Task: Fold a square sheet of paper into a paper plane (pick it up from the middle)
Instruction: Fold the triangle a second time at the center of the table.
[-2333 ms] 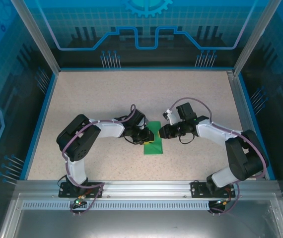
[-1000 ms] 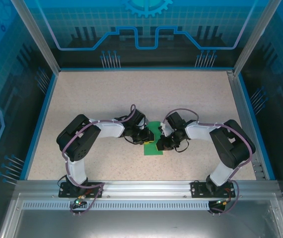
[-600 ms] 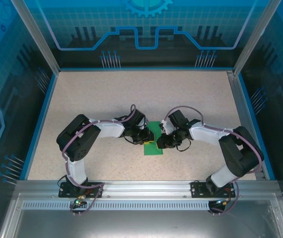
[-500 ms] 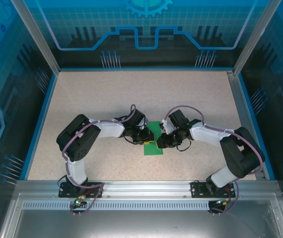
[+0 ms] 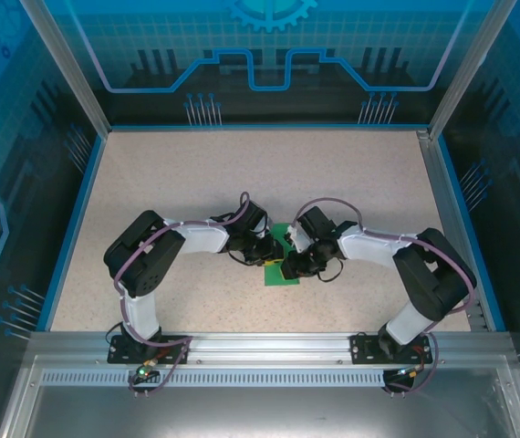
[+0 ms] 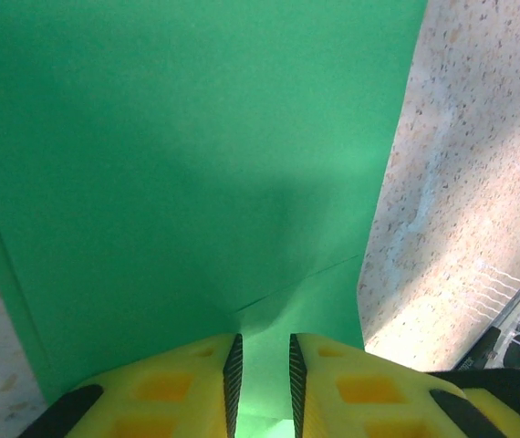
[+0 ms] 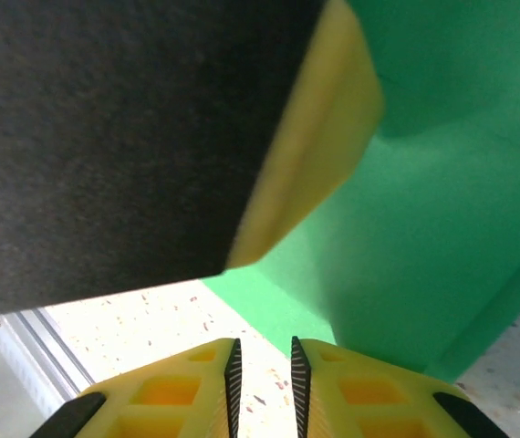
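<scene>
Paper status: the square sheet of paper (image 5: pixel 287 278) is bright green, plain, and folded down into a narrow layered strip. It's lying flat on the table (image 5: pixel 196 182), about mid-table, long side running near to far. Up close there's a stacked edge along one side and a faint slanted crease.

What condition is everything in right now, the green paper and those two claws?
Green paper: folded into layers, lying flat on the table.
Left gripper: jaws almost together, paper in the narrow gap, grip unclear.
Right gripper: jaws slightly apart, nothing between them, by the paper's edge.
</scene>
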`<state>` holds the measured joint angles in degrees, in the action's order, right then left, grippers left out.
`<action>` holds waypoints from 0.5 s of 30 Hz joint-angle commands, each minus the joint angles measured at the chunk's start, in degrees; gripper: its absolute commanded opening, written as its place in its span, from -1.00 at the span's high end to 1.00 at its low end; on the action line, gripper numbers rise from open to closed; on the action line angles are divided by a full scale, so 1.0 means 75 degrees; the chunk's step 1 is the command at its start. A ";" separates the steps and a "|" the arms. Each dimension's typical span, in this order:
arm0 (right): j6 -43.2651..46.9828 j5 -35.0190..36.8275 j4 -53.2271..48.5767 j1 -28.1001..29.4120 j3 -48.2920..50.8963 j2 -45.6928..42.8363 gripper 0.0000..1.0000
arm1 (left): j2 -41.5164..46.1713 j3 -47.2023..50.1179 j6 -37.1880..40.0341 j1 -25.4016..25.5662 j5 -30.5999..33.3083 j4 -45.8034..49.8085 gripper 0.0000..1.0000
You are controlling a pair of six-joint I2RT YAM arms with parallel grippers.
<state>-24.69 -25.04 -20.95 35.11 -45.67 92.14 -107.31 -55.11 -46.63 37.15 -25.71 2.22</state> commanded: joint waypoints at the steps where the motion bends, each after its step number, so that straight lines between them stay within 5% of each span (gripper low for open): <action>1: -0.0163 0.0393 -0.0259 -0.0030 -0.0066 -0.0325 0.47 | 0.0020 -0.0009 -0.0018 0.0075 0.0028 0.0099 0.48; 4: -0.0383 0.0559 -0.0105 -0.0437 0.0208 -0.0850 0.35 | 0.0017 -0.0011 -0.0020 0.0075 0.0019 0.0080 0.48; 8: -0.0588 -0.0338 0.0570 -0.1227 0.0549 -0.0872 0.22 | 0.0034 0.0000 -0.0029 0.0074 0.0013 0.0046 0.46; 15: -0.0576 -0.0899 0.0865 -0.1323 0.0186 0.0151 0.23 | 0.0046 -0.0041 -0.0021 0.0068 -0.0001 0.0048 0.45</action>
<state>-28.29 -28.25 -15.90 25.45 -42.83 90.43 -107.31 -55.11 -46.63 37.15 -25.82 2.00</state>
